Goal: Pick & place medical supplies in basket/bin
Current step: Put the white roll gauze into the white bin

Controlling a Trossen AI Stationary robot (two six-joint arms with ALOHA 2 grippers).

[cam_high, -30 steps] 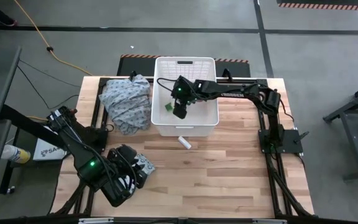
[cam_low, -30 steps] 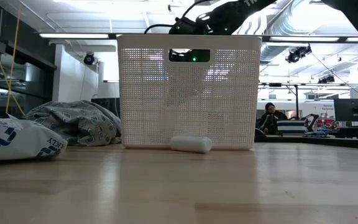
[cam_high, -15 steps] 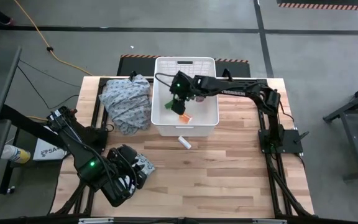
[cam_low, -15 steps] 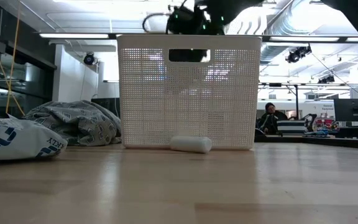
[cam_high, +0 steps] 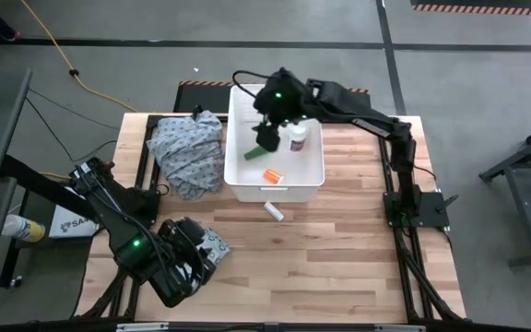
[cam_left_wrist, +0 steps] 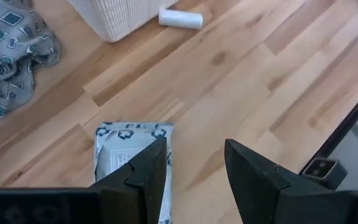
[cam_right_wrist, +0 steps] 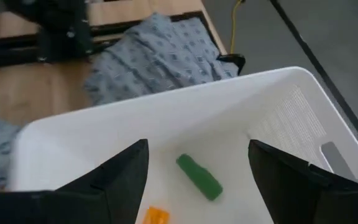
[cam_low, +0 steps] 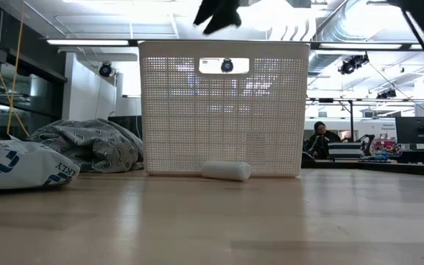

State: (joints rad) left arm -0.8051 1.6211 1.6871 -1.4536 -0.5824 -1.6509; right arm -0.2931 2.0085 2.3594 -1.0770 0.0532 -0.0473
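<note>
The white perforated bin (cam_high: 310,171) stands mid-table. On its floor lie the green stick-shaped box (cam_high: 254,153) (cam_right_wrist: 199,177), the tiny orange piece (cam_high: 272,175) (cam_right_wrist: 155,216) and the white pill bottle (cam_high: 297,138). My right gripper (cam_high: 267,138) (cam_right_wrist: 197,149) hangs open above the bin, holding nothing. The white tube (cam_high: 274,211) (cam_low: 226,171) lies on the table against the bin's near wall. The flat packet (cam_left_wrist: 129,152) (cam_low: 17,165) lies at the near left. My left gripper (cam_left_wrist: 194,155) is part open high above the packet.
The grey-blue patterned cloth (cam_high: 187,152) (cam_low: 90,145) lies bunched left of the bin, touching its wall. Bare wood spreads to the right of the tube and along the near side of the table. The right arm reaches over the bin's far right corner.
My right gripper has risen out of the bin and drawn toward the table's far edge. With it gone from the bin's inside, the orange piece and then the pill bottle have come into sight. The green box lies on the bin floor.
</note>
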